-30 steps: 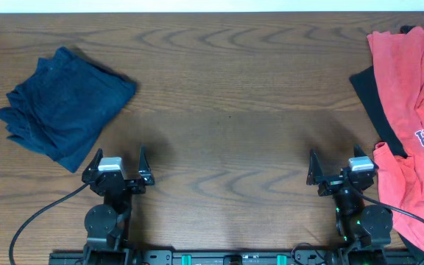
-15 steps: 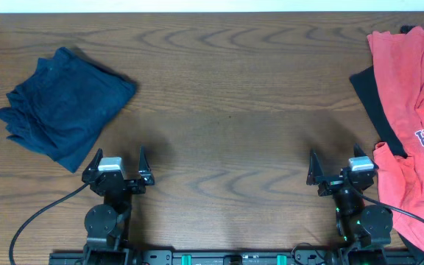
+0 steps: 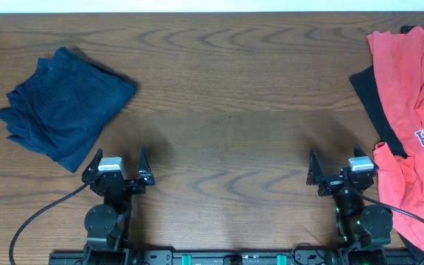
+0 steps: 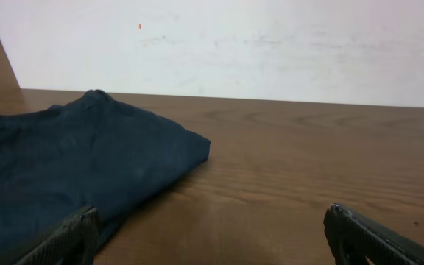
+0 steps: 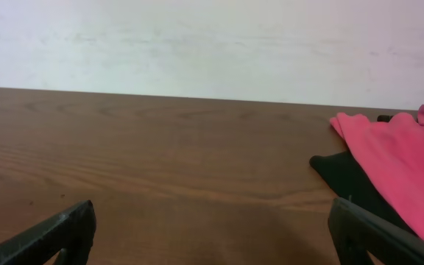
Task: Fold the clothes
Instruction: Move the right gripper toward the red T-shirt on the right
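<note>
A coral-red T-shirt point(image 3: 409, 88) with navy-and-white lettering lies crumpled at the table's right edge, over a black garment point(image 3: 372, 104). Both show at the right of the right wrist view, the T-shirt point(image 5: 403, 158) above the black garment point(image 5: 348, 180). A dark navy garment point(image 3: 63, 104) lies roughly folded at the far left and fills the left of the left wrist view point(image 4: 65, 169). My left gripper point(image 3: 118, 158) is open and empty near the front edge, right of the navy garment; it also shows in the left wrist view point(image 4: 212, 235). My right gripper point(image 3: 338, 163) is open and empty just left of the T-shirt; it also shows in the right wrist view point(image 5: 212, 232).
The wooden table point(image 3: 234, 110) runs between the two piles. A white wall point(image 4: 234, 44) stands behind the far edge. Black cables point(image 3: 32, 224) trail from both grippers at the front edge.
</note>
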Tool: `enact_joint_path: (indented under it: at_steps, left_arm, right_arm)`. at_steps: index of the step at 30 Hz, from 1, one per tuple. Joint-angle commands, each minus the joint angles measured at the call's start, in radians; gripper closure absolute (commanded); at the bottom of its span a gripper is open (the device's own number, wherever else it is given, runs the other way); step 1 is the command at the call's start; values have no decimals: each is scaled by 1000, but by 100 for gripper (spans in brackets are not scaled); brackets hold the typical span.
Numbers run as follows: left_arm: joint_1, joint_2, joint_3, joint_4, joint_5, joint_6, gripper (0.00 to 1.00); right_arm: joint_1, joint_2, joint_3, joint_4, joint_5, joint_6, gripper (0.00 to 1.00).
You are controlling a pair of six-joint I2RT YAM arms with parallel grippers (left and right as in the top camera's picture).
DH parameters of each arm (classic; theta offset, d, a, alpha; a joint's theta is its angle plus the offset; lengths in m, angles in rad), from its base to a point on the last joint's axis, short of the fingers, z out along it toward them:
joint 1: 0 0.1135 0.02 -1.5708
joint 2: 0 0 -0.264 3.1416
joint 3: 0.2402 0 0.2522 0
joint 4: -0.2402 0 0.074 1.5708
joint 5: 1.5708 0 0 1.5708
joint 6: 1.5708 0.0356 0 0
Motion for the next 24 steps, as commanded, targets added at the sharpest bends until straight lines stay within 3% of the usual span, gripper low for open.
enact_joint_path:
  at_steps: [1,20,24]
  left_arm:
    - [7,-7,-19,-37,-31,6,2]
    - [7,-7,-19,-38,-29,4,2]
    - [7,-7,-19,-40,-18,-25,2]
  right_arm:
    - [6,-5,-1,-3,-8,-11,1]
    - [6,-5,-1,-3,-23,-9,1]
    - [6,-4,0,-6,-23,68,1]
